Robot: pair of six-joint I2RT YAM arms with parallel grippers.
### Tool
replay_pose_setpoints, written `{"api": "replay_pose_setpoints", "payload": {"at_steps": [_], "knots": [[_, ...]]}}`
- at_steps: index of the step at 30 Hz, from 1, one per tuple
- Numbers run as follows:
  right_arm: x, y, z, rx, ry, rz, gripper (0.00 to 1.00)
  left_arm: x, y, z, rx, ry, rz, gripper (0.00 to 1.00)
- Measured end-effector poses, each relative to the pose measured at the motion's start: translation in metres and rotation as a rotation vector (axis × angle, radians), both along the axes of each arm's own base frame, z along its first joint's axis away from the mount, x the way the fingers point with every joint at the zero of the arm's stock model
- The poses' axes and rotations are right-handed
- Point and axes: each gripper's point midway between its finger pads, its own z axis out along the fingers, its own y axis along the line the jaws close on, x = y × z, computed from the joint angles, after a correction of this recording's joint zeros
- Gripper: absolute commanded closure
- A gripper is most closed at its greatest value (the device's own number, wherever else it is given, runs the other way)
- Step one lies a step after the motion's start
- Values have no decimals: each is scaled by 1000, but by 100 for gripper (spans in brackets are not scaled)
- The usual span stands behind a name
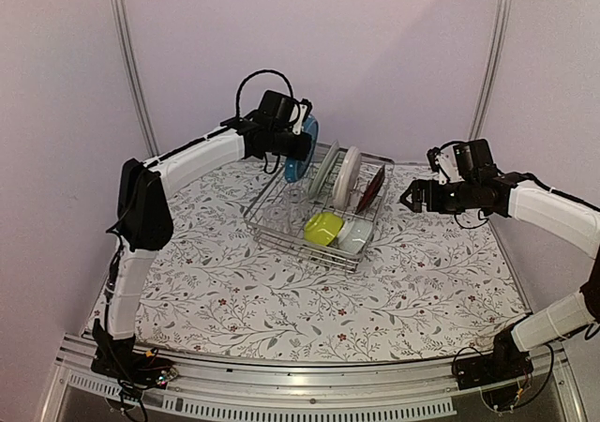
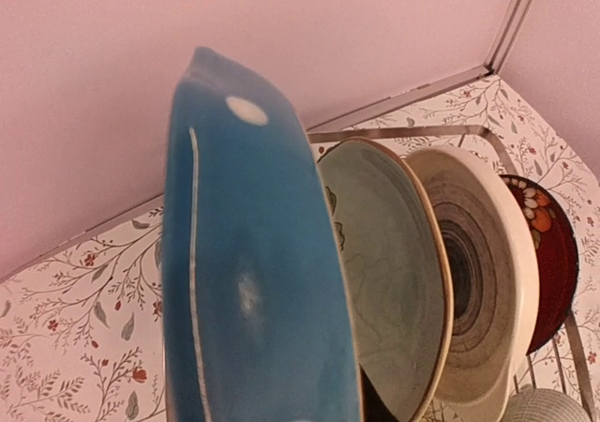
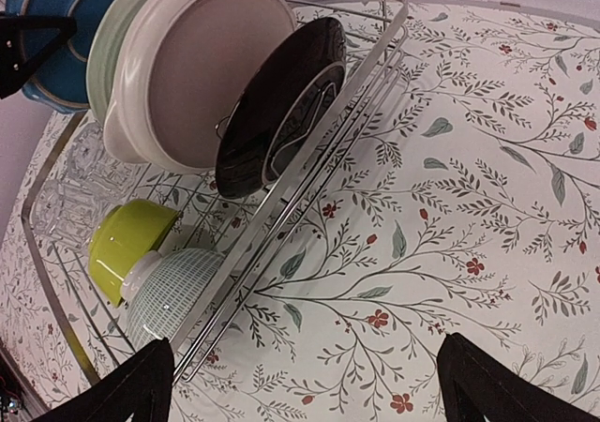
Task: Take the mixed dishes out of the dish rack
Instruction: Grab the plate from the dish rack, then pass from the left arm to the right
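Blue plate stands on edge at the left end of the dish rack. The left gripper pinches its side rim, probably to lift it straight out. The right gripper hovers spread above the worktop, apart from the rack.

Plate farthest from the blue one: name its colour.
The plate is dark red with flowers; best in left wrist view.

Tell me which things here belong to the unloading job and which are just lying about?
Job: silver wire dish rack; round blue plate, pale green plate, white plate, dark red plate; yellow-green bowl; pale bowl; clear glass.
Just there: floral tablecloth; metal corner posts.
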Motion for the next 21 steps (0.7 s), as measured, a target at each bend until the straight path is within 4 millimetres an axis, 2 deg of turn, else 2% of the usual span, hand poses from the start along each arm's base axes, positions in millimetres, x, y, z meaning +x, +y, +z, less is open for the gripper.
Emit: {"api": "replay_pose_setpoints", "payload": {"at_steps": [5, 15, 17, 21], "knots": [[0, 0, 1, 1, -3, 0, 1, -11, 4, 19, -21, -5, -15, 100], [-3, 2, 4, 8, 8, 11, 1, -37, 17, 91, -80, -113, -56, 100], [-3, 3, 11, 14, 6, 18, 1, -46, 22, 100, -65, -138, -73, 100], [-1, 7, 43, 41, -37, 34, 1, -66, 32, 104, 5, -189, -109, 100]]}}
